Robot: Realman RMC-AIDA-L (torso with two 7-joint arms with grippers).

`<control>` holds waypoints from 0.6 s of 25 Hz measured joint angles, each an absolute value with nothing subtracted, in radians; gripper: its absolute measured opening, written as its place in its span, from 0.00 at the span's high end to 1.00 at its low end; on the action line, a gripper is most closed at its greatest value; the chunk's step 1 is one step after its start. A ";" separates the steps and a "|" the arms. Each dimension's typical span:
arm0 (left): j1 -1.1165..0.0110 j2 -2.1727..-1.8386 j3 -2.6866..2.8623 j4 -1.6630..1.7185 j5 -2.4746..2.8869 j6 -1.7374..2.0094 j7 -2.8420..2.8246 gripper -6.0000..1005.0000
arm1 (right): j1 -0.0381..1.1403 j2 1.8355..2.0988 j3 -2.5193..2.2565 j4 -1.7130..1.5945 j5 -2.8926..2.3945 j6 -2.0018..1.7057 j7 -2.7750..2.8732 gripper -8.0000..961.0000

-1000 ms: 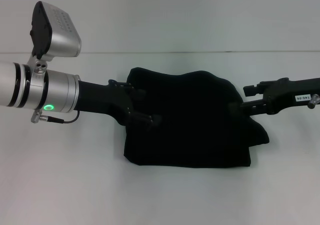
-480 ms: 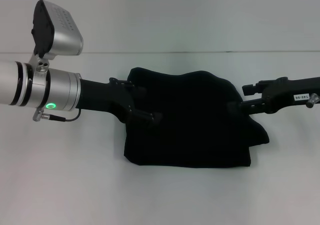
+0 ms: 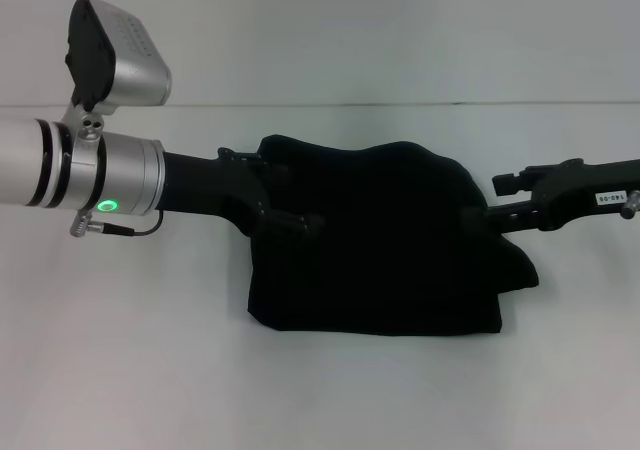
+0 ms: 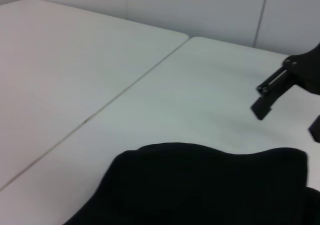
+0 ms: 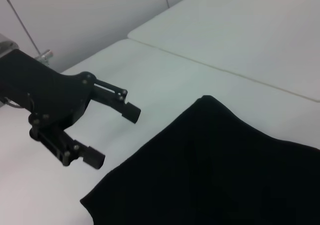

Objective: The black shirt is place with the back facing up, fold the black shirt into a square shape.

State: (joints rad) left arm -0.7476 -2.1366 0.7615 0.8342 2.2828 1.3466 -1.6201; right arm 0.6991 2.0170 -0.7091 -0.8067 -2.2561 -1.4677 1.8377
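Item one: the black shirt (image 3: 385, 240), lying on the white table (image 3: 130, 370) in the middle of the scene. It is already gathered into a compact, roughly rectangular bundle, with a straight near edge and a humped, uneven far edge. A loose corner is sticking out on the robot's right side.

Item two: the left gripper (image 3: 290, 205), reaching in from the robot's left at the bundle's far left corner. Its fingers are standing apart and holding nothing, as the right wrist view shows plainly (image 5: 112, 132); there they are hanging just beside the cloth's edge, not touching it.

Item three: the right gripper (image 3: 500, 202), sitting at the bundle's right edge near the far corner. Black fingers against black cloth are standing apart, with no fabric caught between them. The left wrist view catches it only partly (image 4: 280, 90).

Changes noted over the last second: the right arm is pulling slightly outward, away from the shirt. The left arm is shifting a little along its own line. The shirt's outline is staying the same, so neither arm appears to be dragging cloth.

Reading: both arms seem to be hovering with open grippers after a fold. The task looks well advanced, though the lumpy far edge and stray right corner are keeping the shape short of a clean square.
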 joint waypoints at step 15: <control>-0.751 -2.131 0.761 0.800 2.285 1.278 -1.628 0.11 | 0.716 2.009 -0.733 -0.789 -2.258 -1.394 1.860 0.07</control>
